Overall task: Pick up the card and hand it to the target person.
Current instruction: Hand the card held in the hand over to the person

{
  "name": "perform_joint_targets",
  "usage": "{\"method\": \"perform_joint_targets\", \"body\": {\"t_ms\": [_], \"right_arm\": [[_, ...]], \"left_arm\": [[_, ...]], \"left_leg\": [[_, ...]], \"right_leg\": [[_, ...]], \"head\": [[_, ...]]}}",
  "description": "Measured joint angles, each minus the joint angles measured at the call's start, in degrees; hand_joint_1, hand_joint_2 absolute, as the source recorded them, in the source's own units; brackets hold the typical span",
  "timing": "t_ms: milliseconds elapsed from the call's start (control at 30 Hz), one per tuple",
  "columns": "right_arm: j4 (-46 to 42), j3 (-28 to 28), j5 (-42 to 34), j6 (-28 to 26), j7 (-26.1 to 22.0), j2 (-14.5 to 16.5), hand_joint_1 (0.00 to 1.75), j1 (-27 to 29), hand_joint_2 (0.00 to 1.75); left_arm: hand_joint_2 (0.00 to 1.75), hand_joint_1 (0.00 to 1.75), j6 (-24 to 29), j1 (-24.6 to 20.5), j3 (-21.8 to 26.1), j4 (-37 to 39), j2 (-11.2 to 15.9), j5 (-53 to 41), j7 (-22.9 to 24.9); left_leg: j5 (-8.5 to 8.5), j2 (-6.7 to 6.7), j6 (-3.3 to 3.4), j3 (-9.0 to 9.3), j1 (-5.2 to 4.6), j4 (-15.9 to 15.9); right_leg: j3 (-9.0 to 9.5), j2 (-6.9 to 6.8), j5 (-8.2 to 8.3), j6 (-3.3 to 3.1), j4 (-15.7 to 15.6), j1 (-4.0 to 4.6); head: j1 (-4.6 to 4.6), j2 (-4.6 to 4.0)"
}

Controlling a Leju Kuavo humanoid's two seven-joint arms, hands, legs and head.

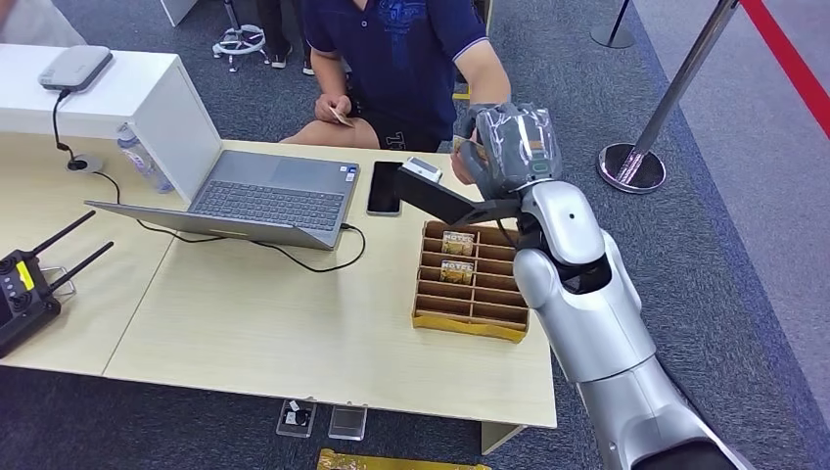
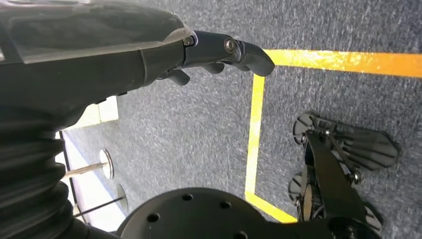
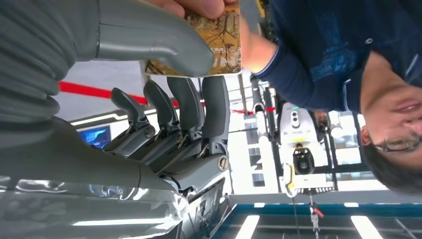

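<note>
Between right hand (image 3: 164, 64) and person's fingers (image 3: 199, 6), one card (image 3: 224, 42).

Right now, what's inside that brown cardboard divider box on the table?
The brown cardboard slotted box holds two patterned cards in its upper slots; the lower slots look empty. Its far right corner is covered by the silver right arm.

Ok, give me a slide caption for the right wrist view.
Handover: the right hand pinches the card under its thumb while the seated person's fingers take hold of it.
</note>
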Motion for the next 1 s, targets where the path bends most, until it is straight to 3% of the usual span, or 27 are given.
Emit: {"method": "perform_joint_targets", "body": {"t_ms": [300,433,500,633,667,800,1000], "right_arm": [[5.04,0.05,0.12,-0.31,-0.28,1.99,1.50,-1.48,1.75],[5.89,0.09,0.19,-0.31,-0.31,2.25,0.76,-1.64,1.75],[6.19,0.18,0.29,-0.31,-0.33,2.31,0.64,-1.68,1.75],[6.68,0.37,0.46,-0.30,-0.34,2.43,0.10,-1.75,1.75],[6.77,0.41,0.48,-0.30,-0.34,2.45,0.03,-1.78,1.75],[7.09,0.55,0.58,-0.29,-0.34,2.47,0.00,-1.86,1.75],[7.15,0.60,0.59,-0.72,-0.22,2.41,0.00,-1.85,1.75]], "left_arm": [[1.75,0.00,-1.06,-0.03,0.75,0.02,0.00,1.08,0.45],[1.75,0.00,-1.55,-0.03,0.94,0.02,0.00,1.02,0.74],[1.75,0.00,-1.69,-0.03,0.94,0.02,0.00,0.89,1.01],[1.75,0.00,-1.80,-0.02,0.94,0.02,0.00,0.80,1.38],[1.75,0.00,-1.74,-0.02,0.94,0.02,0.00,0.80,1.43],[0.00,0.00,-1.48,-0.02,0.96,0.02,0.00,0.81,1.67],[0.00,0.00,-1.00,-0.02,1.01,0.02,0.00,0.90,2.33]], "left_leg": [[0.00,0.00,0.00,-0.08,0.00,0.00],[0.00,0.00,0.00,-0.10,0.00,0.00],[0.00,0.00,0.00,-0.10,0.00,0.00],[0.00,0.00,0.00,-0.09,0.00,0.00],[0.00,0.00,0.00,-0.08,0.00,0.00],[0.00,0.00,0.00,-0.07,0.00,0.00],[0.00,0.00,0.00,-0.07,0.00,0.01]], "right_leg": [[-0.07,0.00,0.00,0.00,0.00,0.00],[-0.09,0.00,0.00,0.00,-0.01,0.00],[-0.09,0.00,0.00,0.00,-0.01,0.00],[-0.08,0.00,0.00,0.00,-0.01,0.00],[-0.08,0.00,0.00,0.00,-0.01,0.00],[-0.07,0.00,0.00,0.00,0.00,0.00],[-0.08,0.00,0.00,0.00,0.00,0.00]], "head": [[0.03,0.00],[0.02,0.00],[0.01,0.00],[0.02,0.00],[0.02,0.00],[0.04,0.00],[0.02,0.00]]}}
